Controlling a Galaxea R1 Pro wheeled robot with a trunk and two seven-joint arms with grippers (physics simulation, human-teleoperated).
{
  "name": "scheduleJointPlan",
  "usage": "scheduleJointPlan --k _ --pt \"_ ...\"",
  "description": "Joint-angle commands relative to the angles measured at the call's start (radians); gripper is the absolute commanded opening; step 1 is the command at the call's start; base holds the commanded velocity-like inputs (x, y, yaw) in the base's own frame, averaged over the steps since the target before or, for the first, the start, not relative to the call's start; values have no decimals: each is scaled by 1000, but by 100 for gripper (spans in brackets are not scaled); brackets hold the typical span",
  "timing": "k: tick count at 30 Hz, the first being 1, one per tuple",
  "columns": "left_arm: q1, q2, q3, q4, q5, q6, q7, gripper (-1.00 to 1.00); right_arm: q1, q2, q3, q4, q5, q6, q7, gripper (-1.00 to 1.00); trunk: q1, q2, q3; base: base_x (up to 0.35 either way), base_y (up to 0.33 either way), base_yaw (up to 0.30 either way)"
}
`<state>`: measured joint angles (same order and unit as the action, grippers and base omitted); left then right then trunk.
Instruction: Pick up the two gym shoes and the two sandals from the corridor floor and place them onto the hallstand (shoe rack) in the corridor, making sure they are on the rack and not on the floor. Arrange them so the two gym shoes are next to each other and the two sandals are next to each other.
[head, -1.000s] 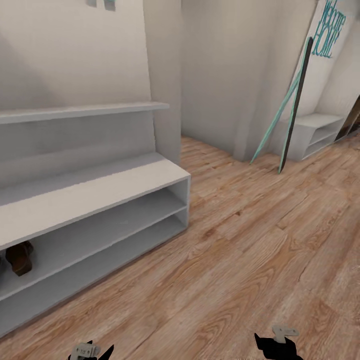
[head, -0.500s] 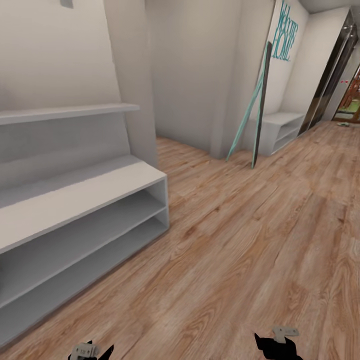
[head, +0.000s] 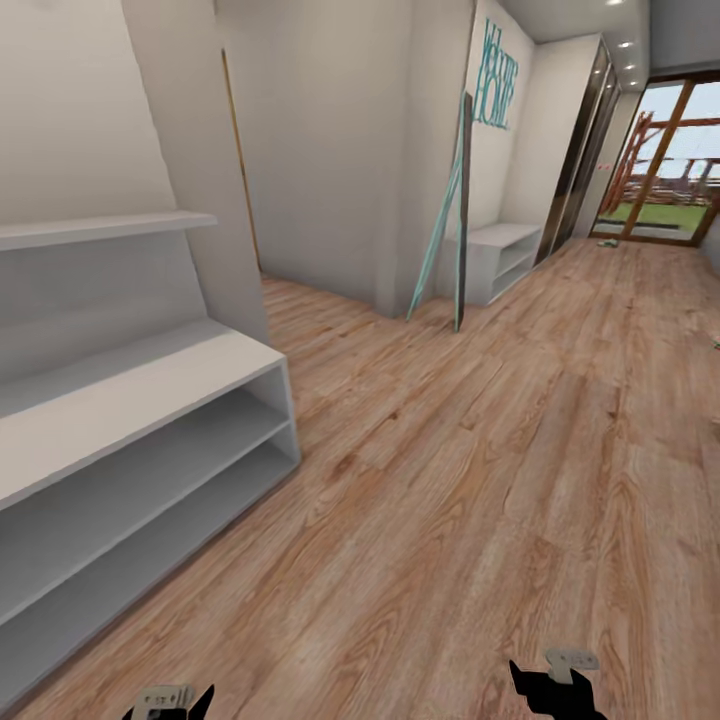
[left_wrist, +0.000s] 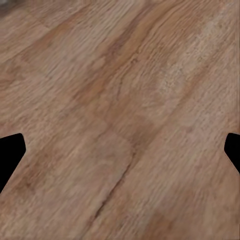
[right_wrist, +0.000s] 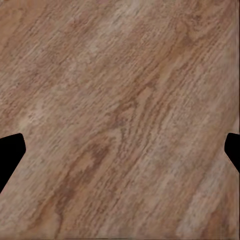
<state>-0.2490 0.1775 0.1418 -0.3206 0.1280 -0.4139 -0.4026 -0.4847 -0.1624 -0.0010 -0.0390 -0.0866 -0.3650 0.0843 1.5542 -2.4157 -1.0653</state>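
Corridor with teal-framed dark board (head: 460, 210) leaning on the wall.
Pale grey-white hallstand (head: 150, 400) on wood-grain plank floor (head: 480, 480); both pincers (left_wrist: 120, 150) (right_wrist: 120, 150) wide, holding nothing.

The black left gripper (head: 170, 703) and the black right gripper (head: 556, 685) hang low, well apart, each with a pale grey bracket on top. Seen through each wrist camera, the two dark fingertips (left_wrist: 10, 152) (right_wrist: 10, 150) stand spread wide, with nothing between them
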Motion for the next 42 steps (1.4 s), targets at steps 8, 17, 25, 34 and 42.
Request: scheduleJointPlan --k 8,17,25,34,42 --pt "-1 -9 2 21 10 -27 14 100 6 2 1 6 -9 -23 8 100 0 0 4 0 0 -300" --pt "-1 -16 2 53 14 -115 16 100 7 3 1 6 -8 -25 8 100 0 0 8 0 0 -300" --pt "-1 -18 1 63 11 -125 11 100 11 3 1 6 -9 -27 8 100 0 0 13 0 0 -300" --pt "-1 -18 -1 64 3 -126 4 100 17 3 1 5 -10 -28 8 100 0 0 18 0 0 -300" --pt "-1 -18 -1 65 1 -126 9 100 17 4 1 5 -9 -28 9 100 0 0 22 0 0 -300"
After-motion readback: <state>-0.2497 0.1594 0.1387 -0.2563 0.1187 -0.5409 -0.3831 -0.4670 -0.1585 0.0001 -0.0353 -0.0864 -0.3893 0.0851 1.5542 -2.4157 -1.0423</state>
